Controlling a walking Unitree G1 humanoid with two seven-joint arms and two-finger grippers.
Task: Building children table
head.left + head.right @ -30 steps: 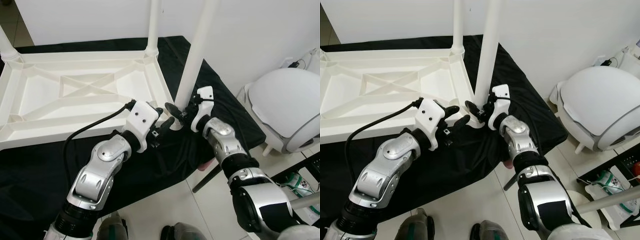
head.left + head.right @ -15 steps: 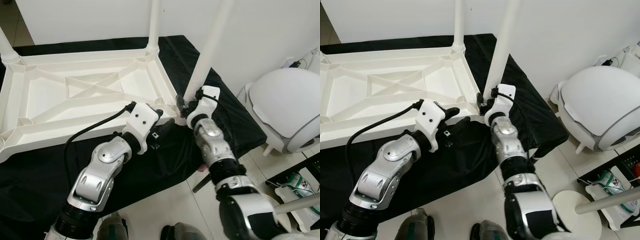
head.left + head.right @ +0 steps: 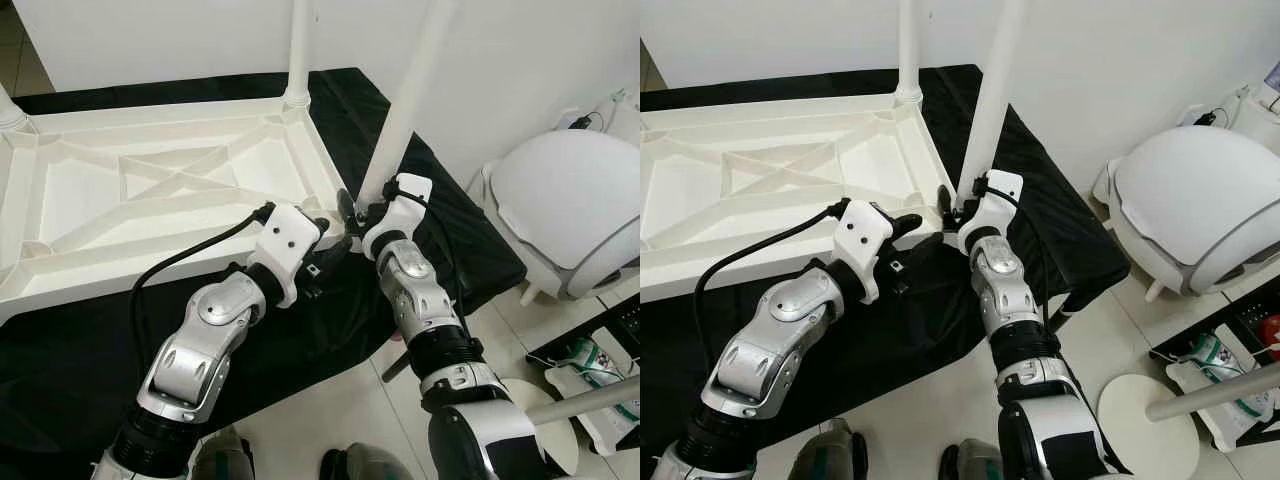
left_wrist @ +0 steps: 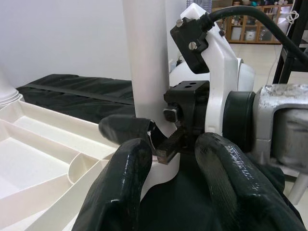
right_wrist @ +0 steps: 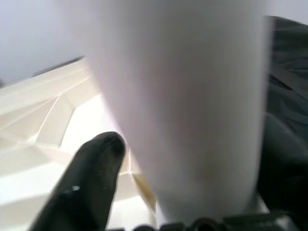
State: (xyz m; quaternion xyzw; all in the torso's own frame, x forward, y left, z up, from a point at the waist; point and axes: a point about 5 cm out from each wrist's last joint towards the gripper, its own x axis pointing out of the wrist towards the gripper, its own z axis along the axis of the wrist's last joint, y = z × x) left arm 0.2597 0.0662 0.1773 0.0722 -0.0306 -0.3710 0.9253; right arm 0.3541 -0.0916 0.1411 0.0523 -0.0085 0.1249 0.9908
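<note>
A white children's table top [image 3: 150,200] lies upside down on a black cloth. A white leg [image 3: 297,50] stands at its far right corner and another [image 3: 8,110] at its far left. My right gripper [image 3: 360,208] is open around the foot of a third leg [image 3: 410,100], which stands slightly tilted at the near right corner. In the right wrist view that leg [image 5: 187,110] rises beside one black finger [image 5: 86,183]. Just left of that corner my left gripper [image 4: 173,163] is open with nothing between its fingers [image 3: 332,252], pointing at the right gripper.
The black cloth [image 3: 450,220] hangs over the support's right edge. A white domed object [image 3: 570,210] stands on the tiled floor to the right, with a round white base [image 3: 1145,415] and a white pole [image 3: 1220,390] nearer. A white wall lies behind.
The right gripper has turned at the leg's foot, which was already at the table's near right corner. The camera has shifted slightly. The left gripper has stayed put.
</note>
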